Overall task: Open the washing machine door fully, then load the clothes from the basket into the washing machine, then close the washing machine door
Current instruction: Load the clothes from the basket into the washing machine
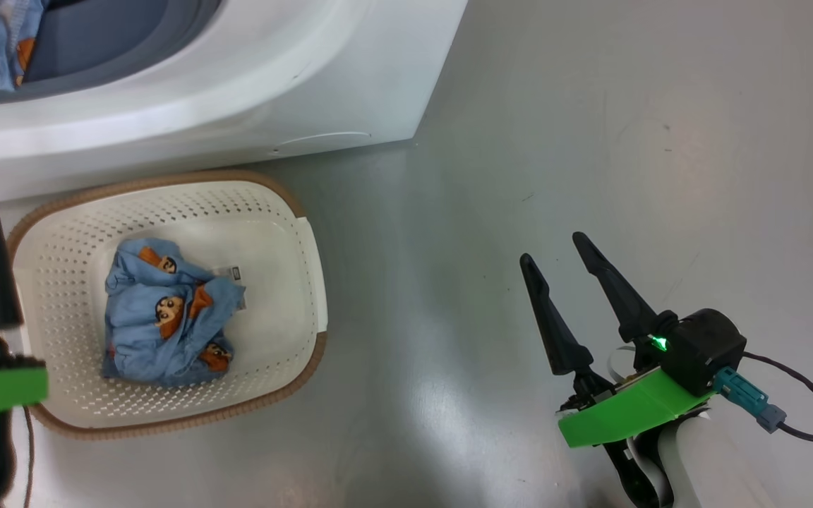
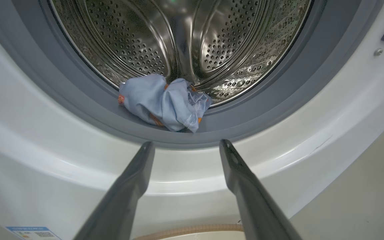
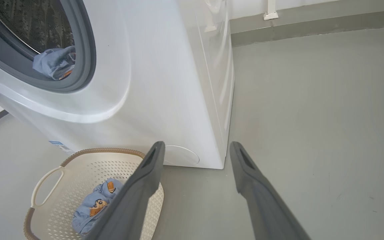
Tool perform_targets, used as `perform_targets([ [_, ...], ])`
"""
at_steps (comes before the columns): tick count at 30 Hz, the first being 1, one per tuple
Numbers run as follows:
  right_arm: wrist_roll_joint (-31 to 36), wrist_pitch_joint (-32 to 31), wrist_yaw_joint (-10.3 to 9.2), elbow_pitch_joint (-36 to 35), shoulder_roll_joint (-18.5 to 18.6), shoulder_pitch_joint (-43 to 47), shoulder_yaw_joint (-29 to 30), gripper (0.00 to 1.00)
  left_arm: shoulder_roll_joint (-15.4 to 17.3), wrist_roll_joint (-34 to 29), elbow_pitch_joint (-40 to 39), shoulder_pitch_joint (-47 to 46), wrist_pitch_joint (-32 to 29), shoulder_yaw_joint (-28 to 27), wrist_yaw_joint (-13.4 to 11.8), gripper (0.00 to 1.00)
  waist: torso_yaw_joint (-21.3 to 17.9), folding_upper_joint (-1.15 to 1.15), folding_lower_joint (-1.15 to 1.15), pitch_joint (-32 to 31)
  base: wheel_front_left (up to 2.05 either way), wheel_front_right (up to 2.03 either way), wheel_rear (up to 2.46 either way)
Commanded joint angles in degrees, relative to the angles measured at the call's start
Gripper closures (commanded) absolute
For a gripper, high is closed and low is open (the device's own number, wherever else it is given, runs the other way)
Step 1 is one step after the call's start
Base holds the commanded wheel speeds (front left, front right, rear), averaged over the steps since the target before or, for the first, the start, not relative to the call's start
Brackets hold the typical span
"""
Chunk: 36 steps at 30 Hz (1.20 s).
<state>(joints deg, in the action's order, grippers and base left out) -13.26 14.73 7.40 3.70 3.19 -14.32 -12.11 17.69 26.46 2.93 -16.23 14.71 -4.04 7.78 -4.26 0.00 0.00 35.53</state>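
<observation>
We judge the step in hand to be getting the piece at the washer's mouth into the drum. The left fingers (image 2: 135,180) stand apart and hold nothing, and they point at the mouth of the washer (image 1: 237,106), above the basket rim. The right fingers (image 1: 555,331) are also apart and empty, over the floor (image 1: 590,141), well apart from the basket.

For the clothes left in the basket, we should later go down into the middle of the heap, away from the rim and walls. We should pinch a thick fold, lift until the cloth hangs free, and let go deep in the drum (image 2: 128,40).

One piece (image 2: 163,101) lies at the mouth, partly on the grey seal (image 2: 78,110). We think it needs a push inward, or it may be pinched at closing.

The clothes are light blue with orange-brown figures, soft and crumpled.
</observation>
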Motion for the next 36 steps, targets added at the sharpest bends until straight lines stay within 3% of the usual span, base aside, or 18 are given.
perform_targets([
  [1, -0.4, 0.3, 0.09, -1.1, -0.3, 0.9, -1.4, 0.00, 2.6, -0.3, -1.3, -1.5, 0.3, -1.6, -0.3, 0.00, -0.1, 0.00, 0.00, -0.2, 0.00, 0.00, 0.00],
  [17, -1.1, 0.3, 0.09, -1.2, -0.3, 1.0, -2.2, 0.00, 6.6, -1.3, 3.8, -16.3, 0.3, 4.6, -0.3, 0.00, -1.3, 0.00, 0.00, -0.9, 0.00, 0.00, 0.00],
  [28, -1.6, 0.3, 0.09, -1.6, -0.3, 1.0, -2.1, 0.00, 10.1, -1.7, 15.7, -26.9, -0.4, 7.7, -0.3, 0.00, -1.8, 0.00, 0.00, -0.2, 0.00, 0.00, 0.00],
  [36, -1.8, 0.3, 0.09, -1.8, -0.3, 1.0, -2.1, 0.00, 11.5, -1.6, 23.8, -33.1, -5.3, 10.8, -0.3, 0.00, -2.2, 0.00, 0.00, 0.4, 0.00, 0.00, 0.00],
])
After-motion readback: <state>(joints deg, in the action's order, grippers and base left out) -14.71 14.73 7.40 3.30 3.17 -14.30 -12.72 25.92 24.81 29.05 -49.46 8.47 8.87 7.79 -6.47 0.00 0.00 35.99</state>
